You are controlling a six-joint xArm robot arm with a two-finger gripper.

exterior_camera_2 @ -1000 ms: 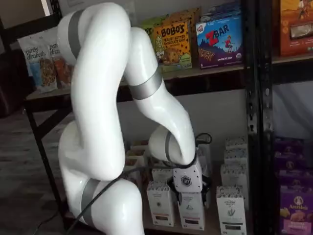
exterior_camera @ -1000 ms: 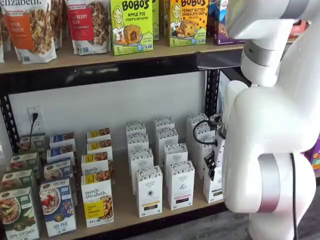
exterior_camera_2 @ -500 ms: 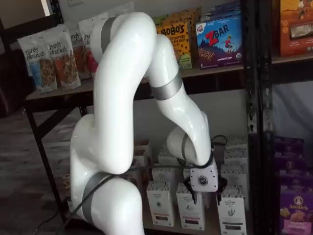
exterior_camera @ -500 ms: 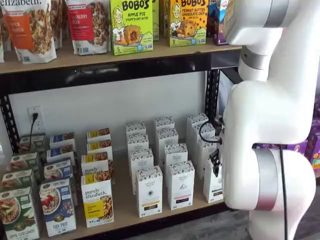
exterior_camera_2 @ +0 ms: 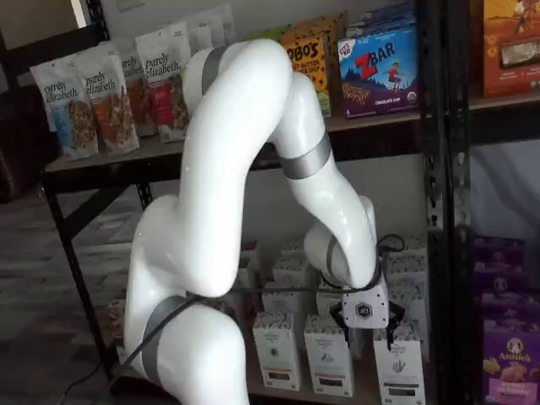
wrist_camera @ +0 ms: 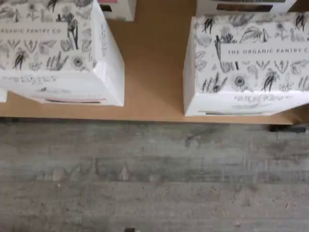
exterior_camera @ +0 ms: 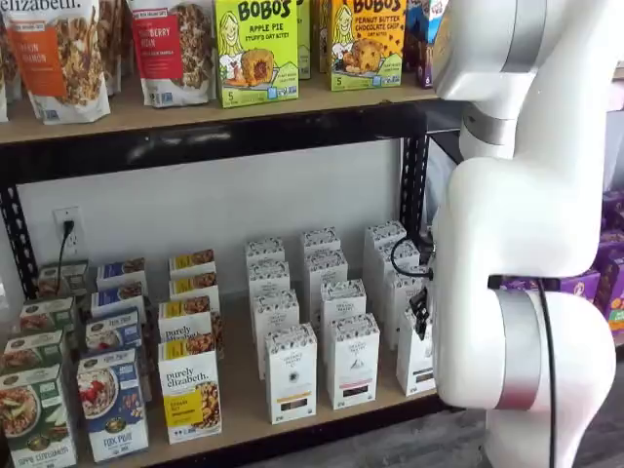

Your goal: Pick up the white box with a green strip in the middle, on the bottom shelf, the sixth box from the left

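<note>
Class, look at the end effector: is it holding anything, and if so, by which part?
Nothing is held: the end effector hangs between two front white boxes, none gripped.

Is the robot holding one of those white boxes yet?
No, the gripper hangs between two white boxes, which stand on the bottom shelf.
</note>
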